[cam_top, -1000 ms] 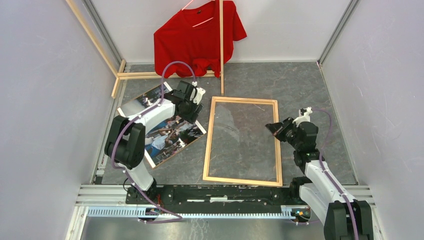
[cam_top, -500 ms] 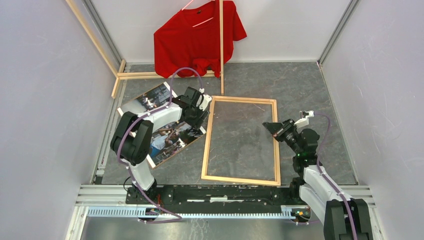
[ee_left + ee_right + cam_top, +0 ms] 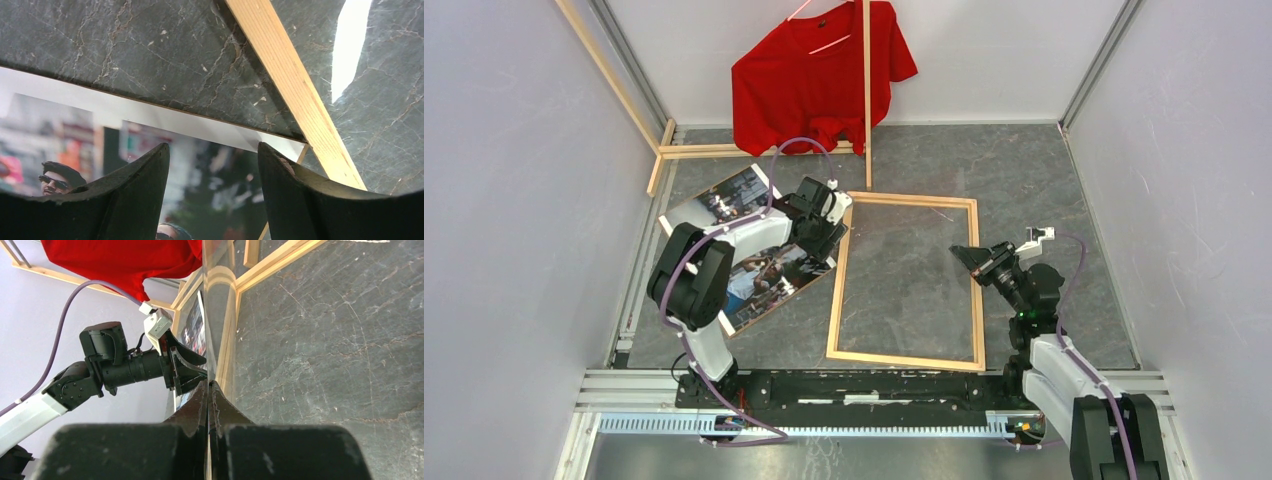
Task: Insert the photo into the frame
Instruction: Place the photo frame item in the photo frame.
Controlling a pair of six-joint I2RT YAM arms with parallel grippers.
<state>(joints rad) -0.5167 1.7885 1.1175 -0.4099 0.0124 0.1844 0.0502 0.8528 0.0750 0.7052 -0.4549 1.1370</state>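
Though dark (marbled), tabletop (image 3: 1024,170) white-walled.

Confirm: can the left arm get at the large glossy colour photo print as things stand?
Probably yes. The left gripper hangs open just above the glossy colour photo print, beside the thin light-wood picture frame; nothing visible lies between it and the print.

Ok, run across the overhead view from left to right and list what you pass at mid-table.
photo → left gripper, open over the photo's right edge → frame → right gripper, shut at the frame's right strip.
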